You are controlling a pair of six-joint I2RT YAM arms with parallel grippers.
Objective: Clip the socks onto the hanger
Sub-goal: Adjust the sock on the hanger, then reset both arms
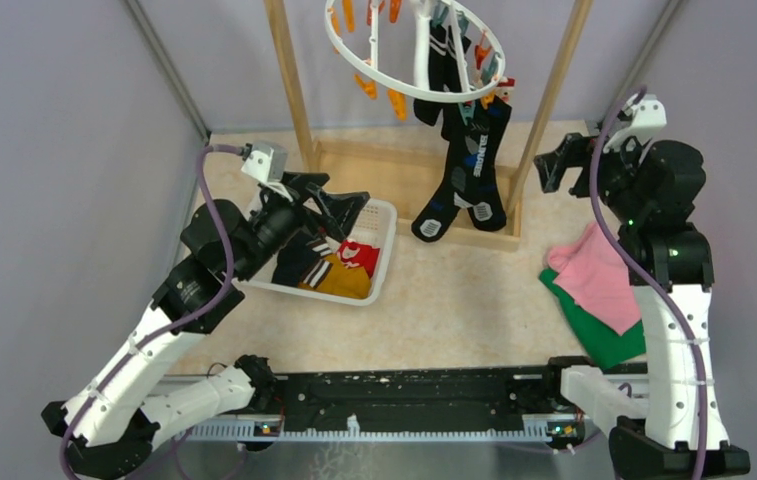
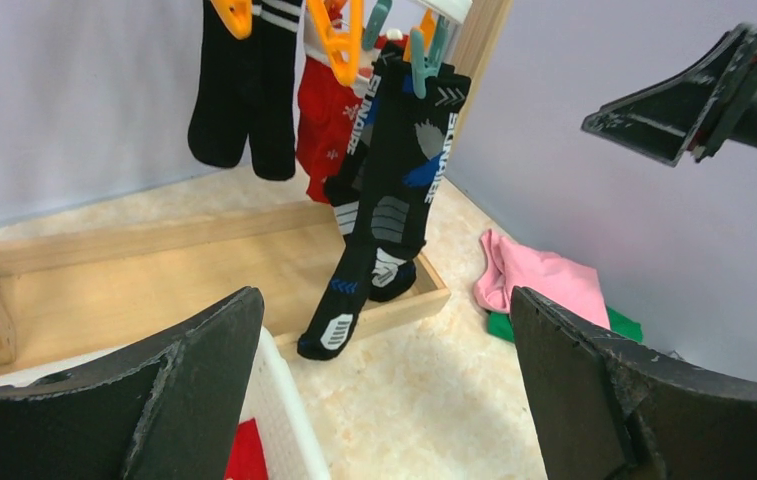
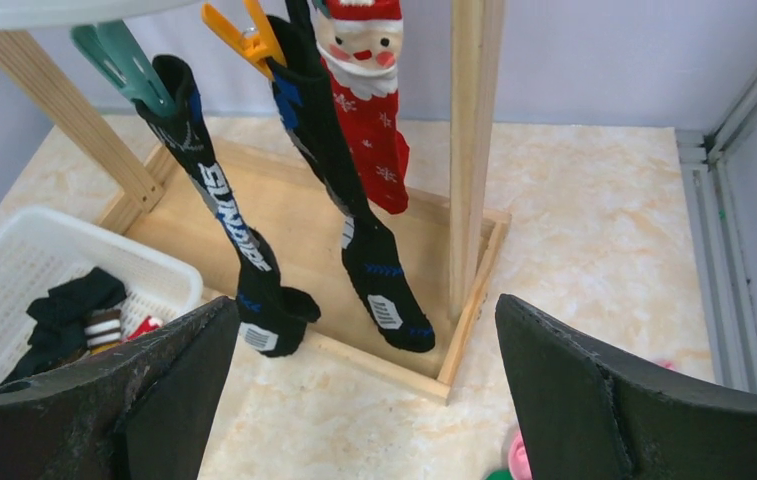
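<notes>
My left fingers are spread wide and hold nothing. They hover over the far part of the white basket on the left of the counter. My right fingers are also released and empty, in the air just right of the wooden frame.

The hanger hangs inside that frame at the far middle. Pegged on it are two long black socks with blue and white marks, which reach down to the frame's base. A red Santa sock hangs just behind them.

The rest lie heaped in the basket: a red sock, a yellow-orange sock and a dark sock.

I judge the step in hand to be fetching the next sock. To do it well, I would lower my left fingers onto whichever one lies on top and pinch only its cuff end, one sock and no more. The red and yellow-orange ones touch, so a deep bite could drag both out.

I would lift it clear of the basket wall and carry it to the orange pegs on the ring's left side, which look free. My right fingers can squeeze a peg open there. I should keep off the hung socks, since a knock could set the ring swinging.
</notes>
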